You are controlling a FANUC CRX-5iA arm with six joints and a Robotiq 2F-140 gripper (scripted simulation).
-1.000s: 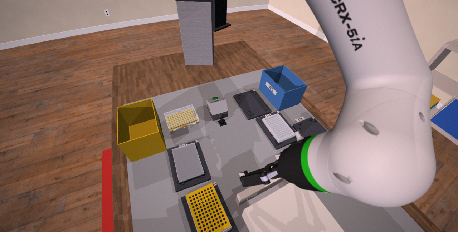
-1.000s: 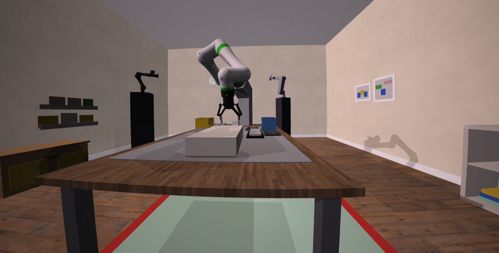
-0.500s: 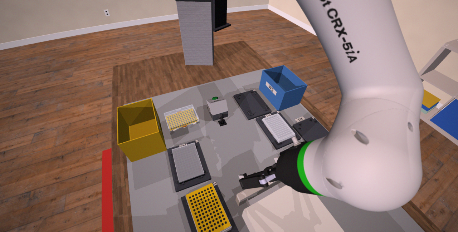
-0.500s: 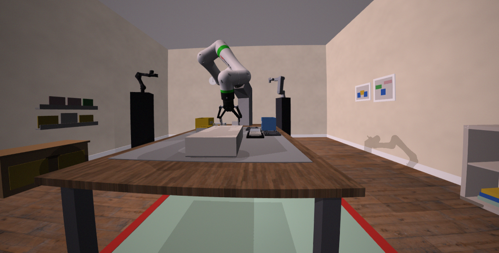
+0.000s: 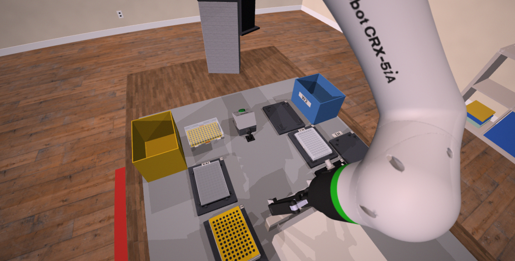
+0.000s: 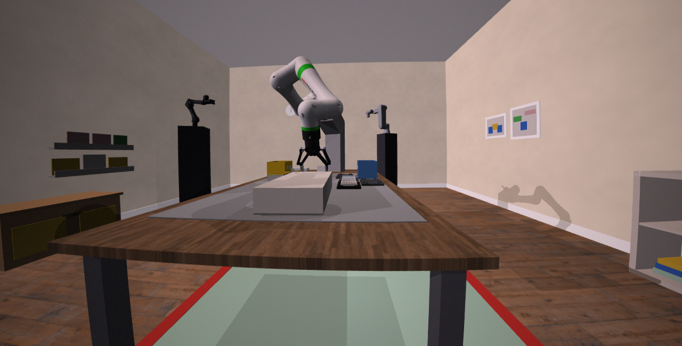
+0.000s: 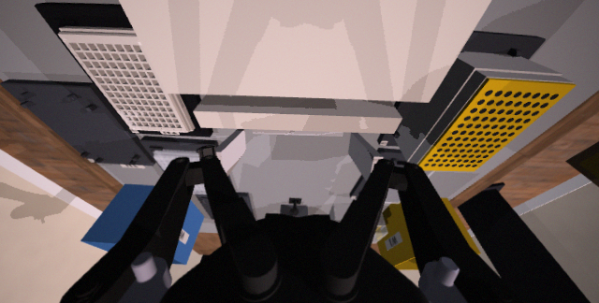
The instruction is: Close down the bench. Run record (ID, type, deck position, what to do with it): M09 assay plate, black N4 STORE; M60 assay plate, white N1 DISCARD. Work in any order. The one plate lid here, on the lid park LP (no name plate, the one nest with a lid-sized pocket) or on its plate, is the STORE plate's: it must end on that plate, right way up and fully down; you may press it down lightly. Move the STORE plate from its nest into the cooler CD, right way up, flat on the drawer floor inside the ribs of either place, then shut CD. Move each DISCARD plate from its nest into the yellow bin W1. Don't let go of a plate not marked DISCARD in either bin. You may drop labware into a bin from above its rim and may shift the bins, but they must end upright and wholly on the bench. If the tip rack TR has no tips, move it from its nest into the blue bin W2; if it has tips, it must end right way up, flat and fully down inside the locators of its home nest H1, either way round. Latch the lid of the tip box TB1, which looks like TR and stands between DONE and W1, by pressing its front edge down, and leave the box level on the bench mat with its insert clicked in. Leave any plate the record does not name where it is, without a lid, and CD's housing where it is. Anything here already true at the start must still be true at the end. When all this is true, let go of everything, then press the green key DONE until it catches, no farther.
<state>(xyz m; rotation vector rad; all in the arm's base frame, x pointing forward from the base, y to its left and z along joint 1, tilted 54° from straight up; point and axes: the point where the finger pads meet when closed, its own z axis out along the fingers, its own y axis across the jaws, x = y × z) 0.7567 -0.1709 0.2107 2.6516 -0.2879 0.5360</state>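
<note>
My gripper [image 5: 279,205] is open and empty. It hangs low just in front of the beige cooler CD [image 5: 320,239], over the drawer front [image 5: 282,221]. In the wrist view the fingers straddle the mat just before the drawer front [image 7: 297,115], which stands a little out from the housing [image 7: 304,27]. A grey-looking plate [image 5: 210,181] sits in a nest near the yellow bin W1 [image 5: 154,144]. A white plate [image 5: 312,143] sits in a nest on the right. Another white plate [image 7: 124,80] lies beside the cooler and is hidden by my arm in the top view.
The yellow tip rack TR [image 5: 233,236] shows empty holes, left of the cooler. Tip box TB1 [image 5: 203,133] stands between W1 and the DONE key [image 5: 242,109]. An empty dark nest [image 5: 283,117] and the blue bin W2 [image 5: 316,97] are at the back. Nest H1 [image 5: 347,146] is empty.
</note>
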